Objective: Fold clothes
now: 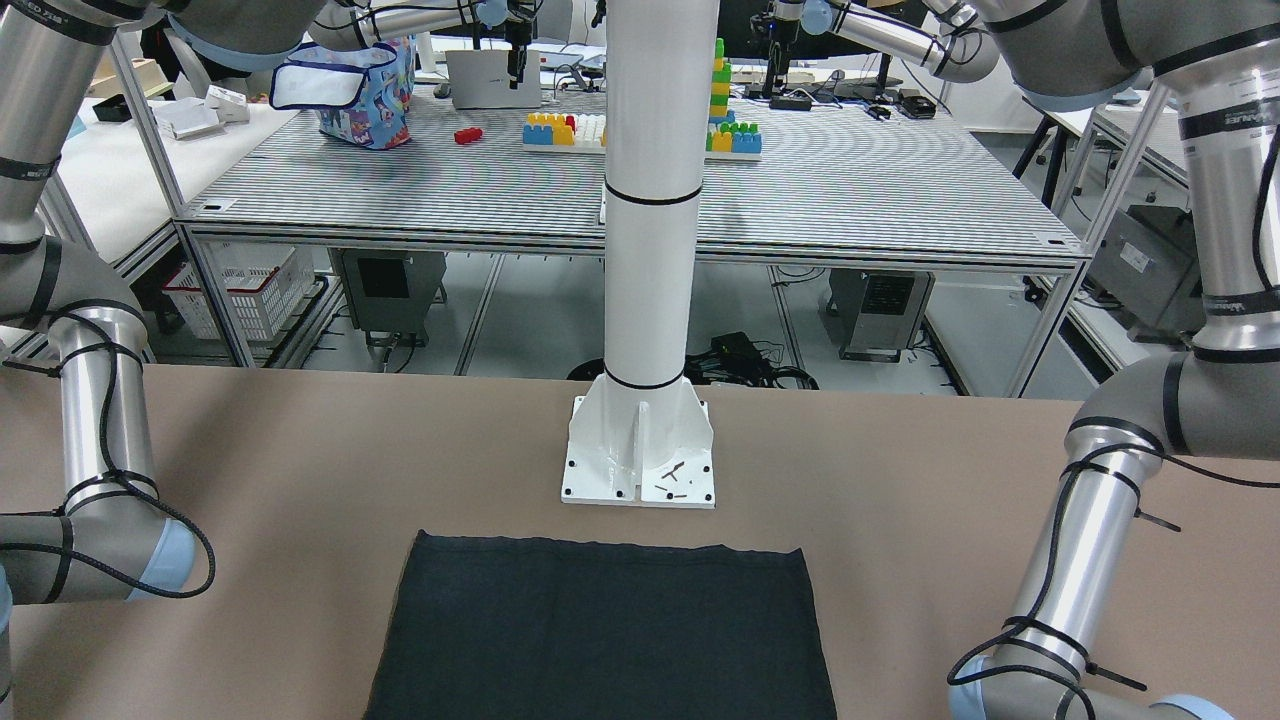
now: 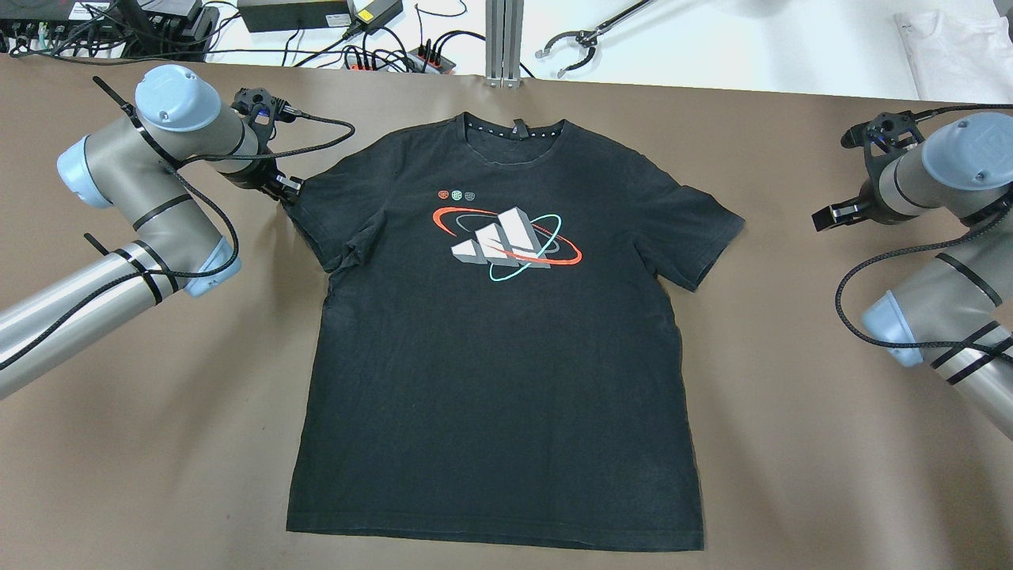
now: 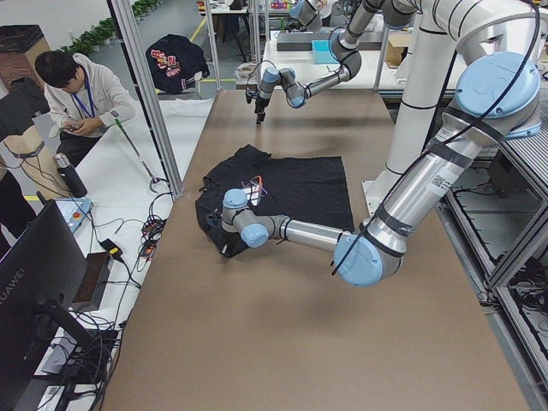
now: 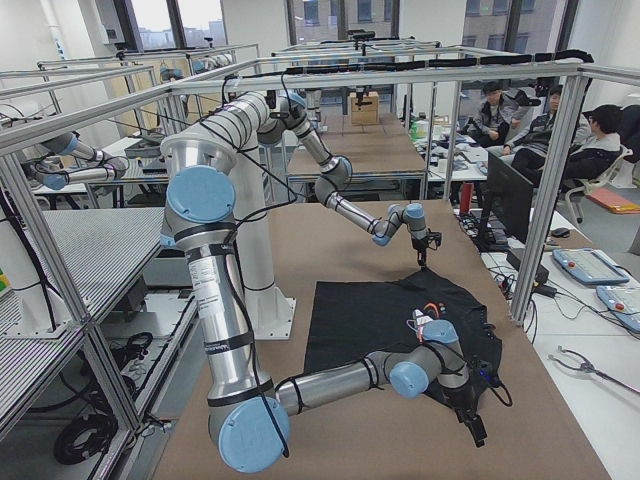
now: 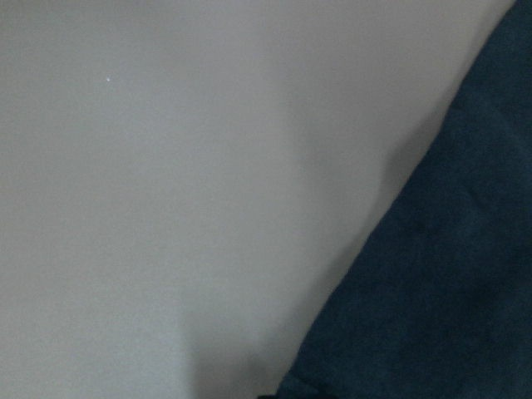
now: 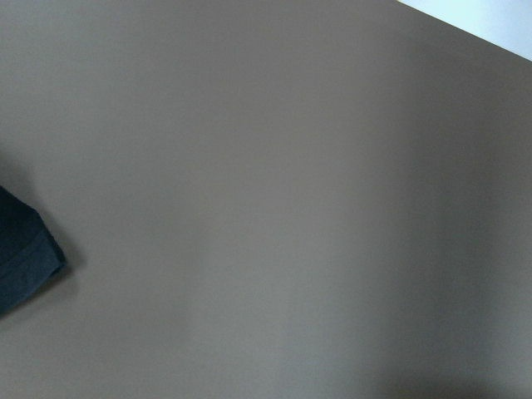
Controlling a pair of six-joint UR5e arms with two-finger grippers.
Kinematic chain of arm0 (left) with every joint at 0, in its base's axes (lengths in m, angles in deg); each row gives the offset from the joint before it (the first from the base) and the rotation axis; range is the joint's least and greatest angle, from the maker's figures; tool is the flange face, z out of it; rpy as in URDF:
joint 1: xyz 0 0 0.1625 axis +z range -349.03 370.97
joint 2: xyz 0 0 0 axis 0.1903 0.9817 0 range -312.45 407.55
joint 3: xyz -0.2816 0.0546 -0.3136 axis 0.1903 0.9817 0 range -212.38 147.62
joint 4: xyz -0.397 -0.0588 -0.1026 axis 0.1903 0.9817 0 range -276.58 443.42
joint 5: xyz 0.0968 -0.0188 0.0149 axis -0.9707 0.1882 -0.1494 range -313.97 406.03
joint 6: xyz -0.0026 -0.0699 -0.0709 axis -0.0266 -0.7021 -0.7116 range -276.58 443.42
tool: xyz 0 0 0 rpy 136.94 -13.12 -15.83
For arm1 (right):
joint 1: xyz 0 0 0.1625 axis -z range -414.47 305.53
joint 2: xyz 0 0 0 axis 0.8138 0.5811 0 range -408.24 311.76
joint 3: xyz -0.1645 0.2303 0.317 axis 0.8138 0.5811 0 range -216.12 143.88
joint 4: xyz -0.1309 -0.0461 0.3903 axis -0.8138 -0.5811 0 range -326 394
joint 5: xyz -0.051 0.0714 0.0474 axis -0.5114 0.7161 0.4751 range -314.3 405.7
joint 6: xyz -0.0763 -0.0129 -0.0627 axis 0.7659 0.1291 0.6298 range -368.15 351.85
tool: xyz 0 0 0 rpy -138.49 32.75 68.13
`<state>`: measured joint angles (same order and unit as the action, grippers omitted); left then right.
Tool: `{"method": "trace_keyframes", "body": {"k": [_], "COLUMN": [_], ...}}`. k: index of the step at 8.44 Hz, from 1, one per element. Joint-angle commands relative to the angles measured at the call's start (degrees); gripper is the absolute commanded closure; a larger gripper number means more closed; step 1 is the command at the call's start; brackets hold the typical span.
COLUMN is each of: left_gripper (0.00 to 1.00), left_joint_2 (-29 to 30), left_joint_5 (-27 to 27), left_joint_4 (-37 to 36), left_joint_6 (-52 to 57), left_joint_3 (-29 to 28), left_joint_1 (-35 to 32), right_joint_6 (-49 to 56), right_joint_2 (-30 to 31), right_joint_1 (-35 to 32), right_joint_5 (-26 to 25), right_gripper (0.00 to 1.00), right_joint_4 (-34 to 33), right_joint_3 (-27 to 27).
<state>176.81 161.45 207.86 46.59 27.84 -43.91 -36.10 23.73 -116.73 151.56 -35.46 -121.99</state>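
My left jaws sit at one sleeve of the black T-shirt (image 2: pixel 491 356), collar away from me, right jaws well apart from the other; the left nearly closed, the right clenched or released, I cannot tell.

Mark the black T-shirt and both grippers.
black T-shirt (image 2: pixel 491 356), overhead exterior view, plain fabric below the chest print
left gripper (image 2: pixel 286 188), overhead exterior view, between its fingertips
right gripper (image 2: pixel 828 217), overhead exterior view, between its fingertips

Black shirt (image 1: pixel 600 630), lower part off-frame
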Motion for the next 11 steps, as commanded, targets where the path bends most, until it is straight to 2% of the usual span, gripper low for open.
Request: {"method": "trace_keyframes", "body": {"k": [1,4,6,8,11], "left_gripper": [1.00,1.00,1.00,1.00,1.00], "left_joint_2": [0.12,0.29,3.27,6.52,9.87], "left_joint_5": [0.06,-0.02,-0.29,-6.92,-11.52], "left_joint_4": [0.10,0.02,-0.42,-0.77,-0.95], "left_joint_6": [-0.08,-8.66,-15.33,-20.70,-24.86], "left_joint_3": [0.33,6.29,6.40,5.88,3.25], "left_joint_1": [-0.31,-0.05,1.09,5.99,10.14], "right_joint_6": [0.00,0.00,0.00,0.00,0.00], "right_joint_2": [0.01,0.01,0.01,0.10,0.10], "right_joint_1": [0.12,0.39,0.47,0.47,0.47], "right_joint_5": [-0.03,-0.03,-0.03,-0.03,-0.03], "right_gripper": [0.06,0.06,0.06,0.06,0.06], "right_joint_4": [0.02,0.02,0.02,0.11,0.02], "right_joint_3": [0.00,0.00,0.00,0.00,0.00]}}
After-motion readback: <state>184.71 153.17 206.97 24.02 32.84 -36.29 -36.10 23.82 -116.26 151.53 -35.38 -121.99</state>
